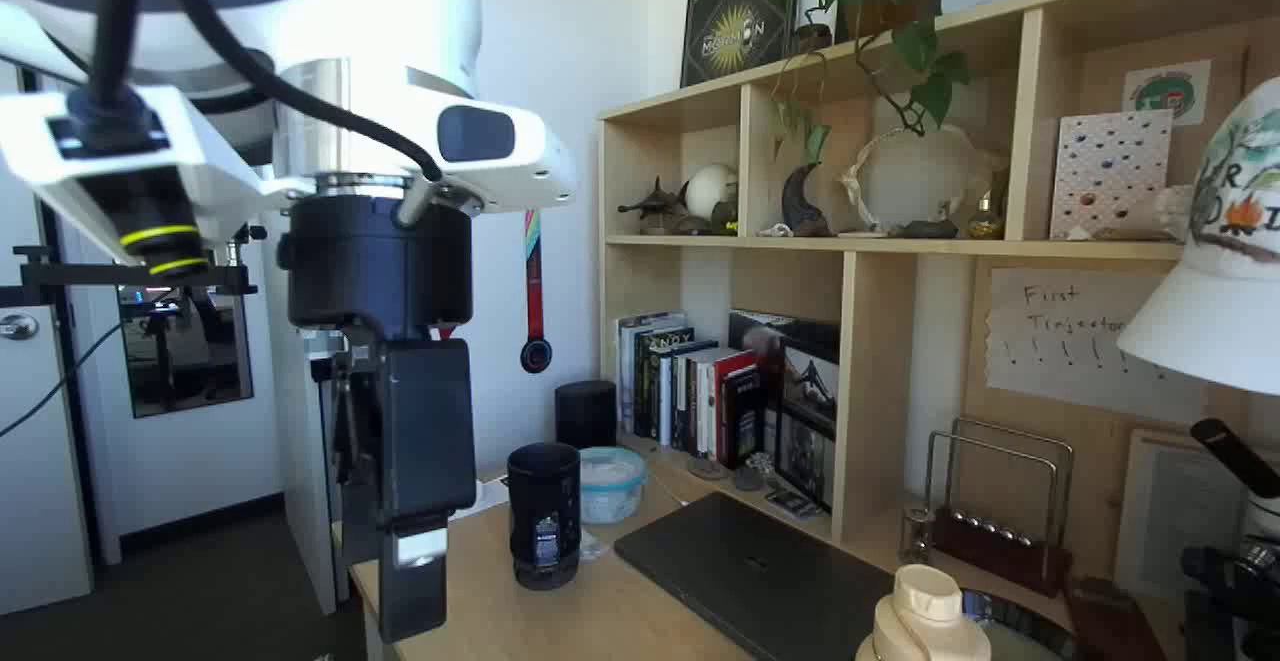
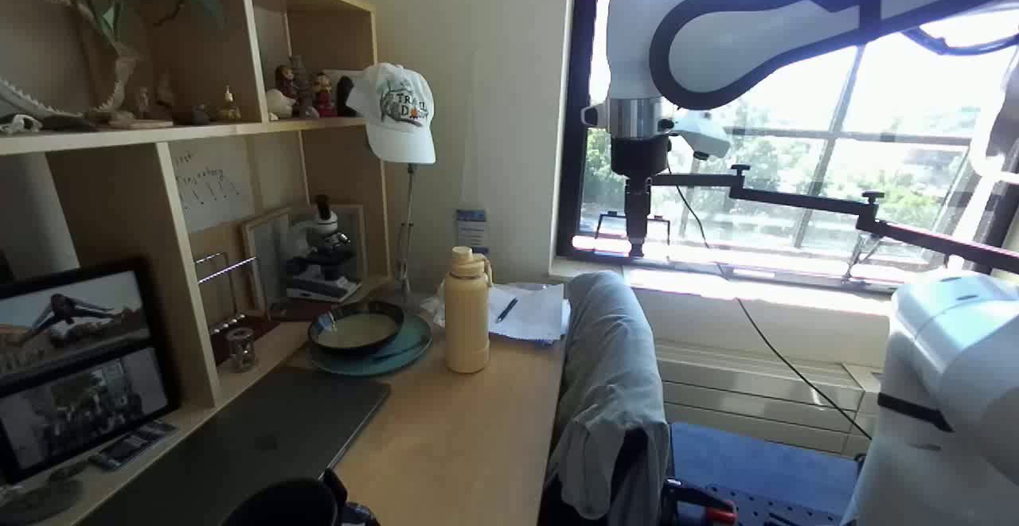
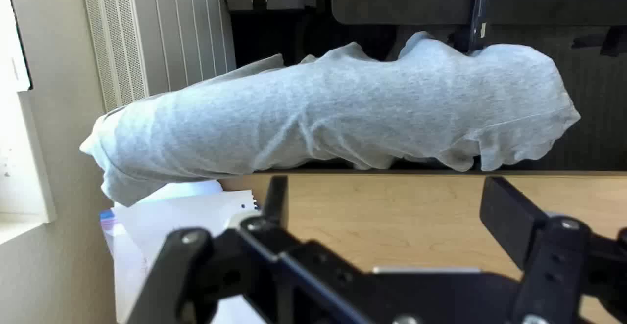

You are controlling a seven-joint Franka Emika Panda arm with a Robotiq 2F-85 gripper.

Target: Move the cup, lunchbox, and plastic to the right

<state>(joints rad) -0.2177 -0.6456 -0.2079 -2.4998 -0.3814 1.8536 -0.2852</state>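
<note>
The table (image 2: pixel 470 430) looks like smooth, fine-grained wood, and the laptop (image 1: pixel 745 571) has a matt skin. The lunchbox (image 1: pixel 610 501) seems to be see-through plastic; the cup (image 1: pixel 545 516) looks mostly matt. From here I can make out soft, wrinkled cloth (image 3: pixel 333 113), paper (image 3: pixel 205 211) with a ragged edge, a bottle (image 2: pixel 466 319) with a smooth satin coat, and the gripper (image 3: pixel 384 191), dull, with shiny metal screws (image 3: pixel 570 224).

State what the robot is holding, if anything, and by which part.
Nothing: the gripper is empty, its jaws wide apart, with the desk showing between them in the wrist view.
</note>
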